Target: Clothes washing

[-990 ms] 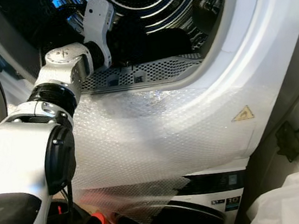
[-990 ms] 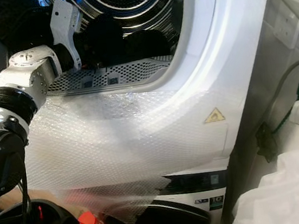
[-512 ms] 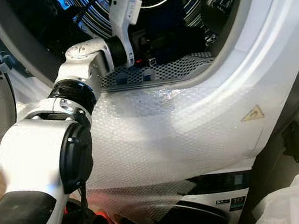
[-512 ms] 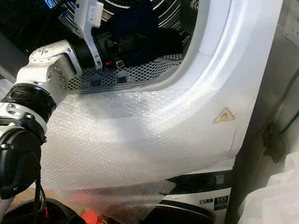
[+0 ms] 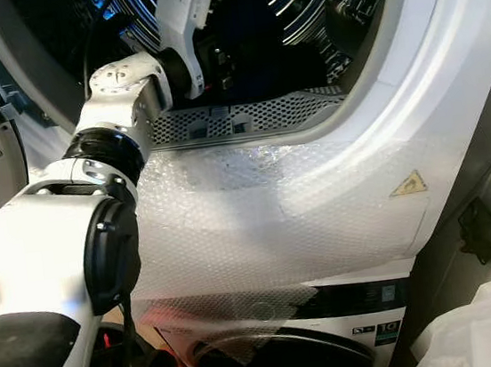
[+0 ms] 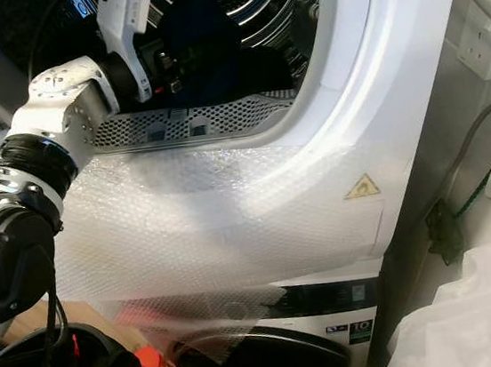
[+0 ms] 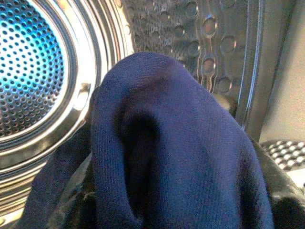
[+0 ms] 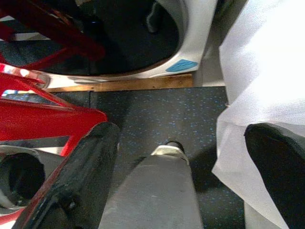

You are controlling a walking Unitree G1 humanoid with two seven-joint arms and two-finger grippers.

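A navy blue garment (image 7: 176, 143) of fine-knit fabric is seen bunched in folds directly ahead of the left gripper (image 5: 213, 62), inside the steel drum (image 7: 43, 71) of the upper machine. From the head views, the garment is located in the drum mouth above the perforated lint grille (image 6: 193, 120). Whether the left gripper's fingers are closed on the garment cannot be told, as they are hidden by the fabric.

The white front panel (image 5: 319, 201) of the upper machine is covered with bubble wrap (image 6: 196, 216). A second machine with a dark round door (image 5: 286, 366) is stacked beneath. Red items (image 8: 43, 119) and white sheeting (image 8: 267, 62) lie on the dark speckled floor (image 8: 157, 114).

The left arm (image 5: 114, 137) is extended upward into the drum opening. The right gripper (image 8: 181, 157) is held low above the floor with fingers (image 8: 86, 167) spread apart
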